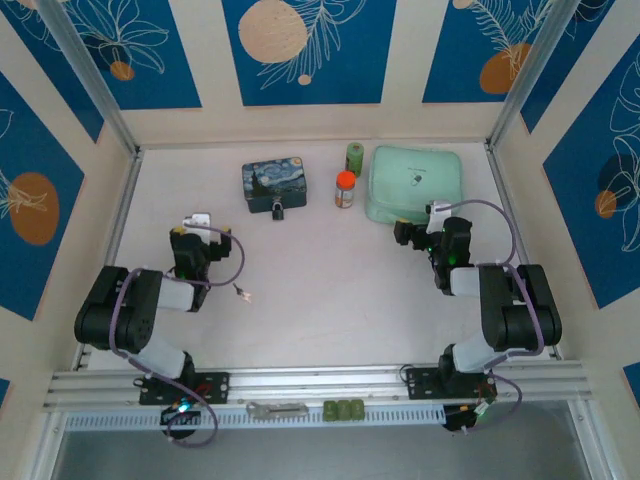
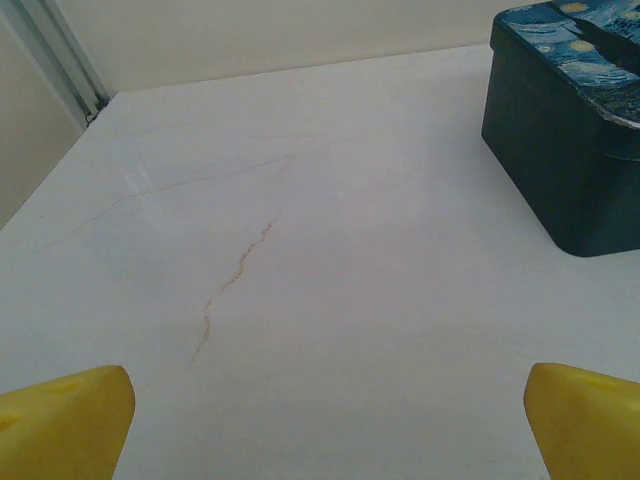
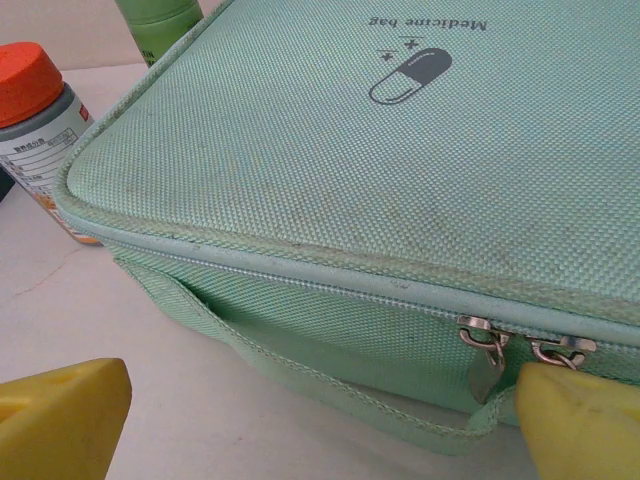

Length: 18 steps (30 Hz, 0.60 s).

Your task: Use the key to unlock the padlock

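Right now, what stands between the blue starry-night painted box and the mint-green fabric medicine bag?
In the top view: an orange-capped bottle and, behind it, a green bottle.

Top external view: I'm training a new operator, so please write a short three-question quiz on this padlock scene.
1. True or false: the key lies on the table nearer the left gripper than the right gripper.
2. The padlock sits at the near side of which thing? A painted box; B medicine bag; C orange-capped bottle.
3. Fill in: both grippers stand ____.
Key: 1 true; 2 A; 3 open.
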### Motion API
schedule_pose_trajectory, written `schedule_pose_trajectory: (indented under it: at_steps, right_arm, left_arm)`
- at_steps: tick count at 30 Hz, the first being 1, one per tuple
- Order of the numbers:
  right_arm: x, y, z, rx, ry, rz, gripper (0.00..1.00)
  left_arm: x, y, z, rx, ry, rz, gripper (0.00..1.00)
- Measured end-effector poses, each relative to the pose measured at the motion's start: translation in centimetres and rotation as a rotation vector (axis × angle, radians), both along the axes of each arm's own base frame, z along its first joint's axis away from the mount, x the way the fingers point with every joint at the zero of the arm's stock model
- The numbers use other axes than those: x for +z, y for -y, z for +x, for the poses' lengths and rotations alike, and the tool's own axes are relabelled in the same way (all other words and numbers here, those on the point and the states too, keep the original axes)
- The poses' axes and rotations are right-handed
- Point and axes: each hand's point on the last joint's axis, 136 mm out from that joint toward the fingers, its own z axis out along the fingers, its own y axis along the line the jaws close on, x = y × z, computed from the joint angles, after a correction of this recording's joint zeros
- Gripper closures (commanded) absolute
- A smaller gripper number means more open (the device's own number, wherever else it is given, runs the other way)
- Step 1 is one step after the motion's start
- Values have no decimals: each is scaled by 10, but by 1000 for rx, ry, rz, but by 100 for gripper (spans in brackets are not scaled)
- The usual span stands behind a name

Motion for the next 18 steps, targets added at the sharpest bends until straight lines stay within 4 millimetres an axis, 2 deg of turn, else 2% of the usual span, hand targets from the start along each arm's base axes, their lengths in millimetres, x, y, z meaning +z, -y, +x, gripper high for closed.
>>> schedule_pose_trajectory:
  at_steps: [18]
  right_arm:
    - [0,2,0,1,0,4,1]
  left_arm:
    - [0,1,0,-8,-1,-4,0]
